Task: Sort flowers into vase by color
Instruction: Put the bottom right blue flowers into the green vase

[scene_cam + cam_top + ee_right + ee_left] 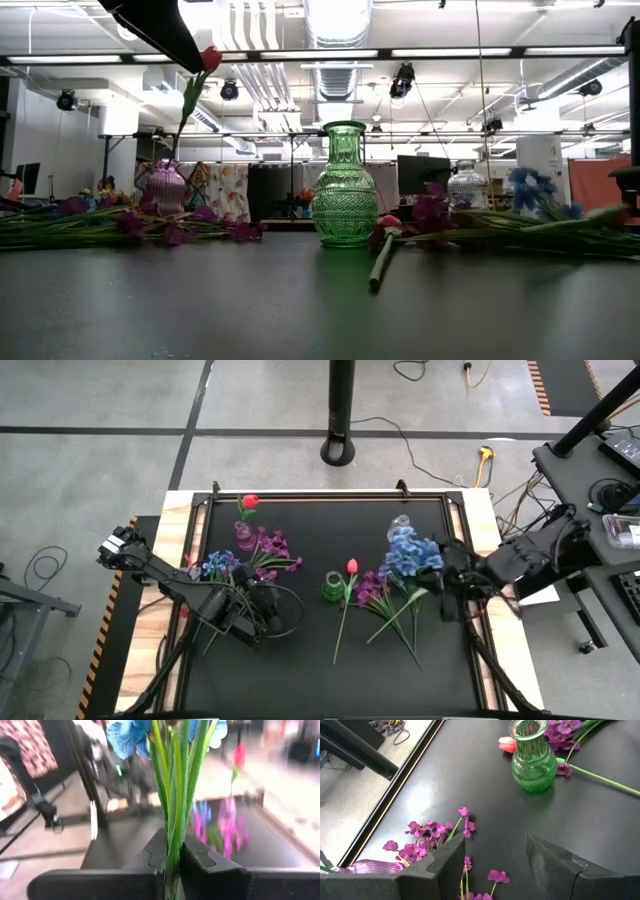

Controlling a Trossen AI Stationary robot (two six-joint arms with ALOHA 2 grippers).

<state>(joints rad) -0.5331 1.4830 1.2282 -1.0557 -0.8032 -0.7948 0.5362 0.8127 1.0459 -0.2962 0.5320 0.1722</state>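
Right gripper [172, 862]: jaws clamped on the green stems of a blue clustered-bloom artificial flower [131, 735], held off the black tabletop [320, 670] near its right edge, beside the clear glass vase [400, 525] at the back right.

Left gripper [492, 865]: jaws partly open and empty, low over the tabletop's left half, just beside loose purple-magenta blossom sprays [427, 832].

Vases:
- Green pressed-glass vase [345, 185], centre, empty.
- Pink-purple ribbed glass vase [165, 187], back left, with one red tulip bud [208, 58] on a stem standing in it.

Loose stock: a second red tulip [352, 566] and more purple sprays [372, 586] lie beside the green vase.

Handling note, by judgement: the step in hand looks like seating the blue stems in the clear vase.
- Bring the stem ends squarely over the narrow mouth first.
- Lower straight, so the vase is not tipped.
- Release only once the stems are well inside.
- Heavy blooms may swing the stems, so move slowly.
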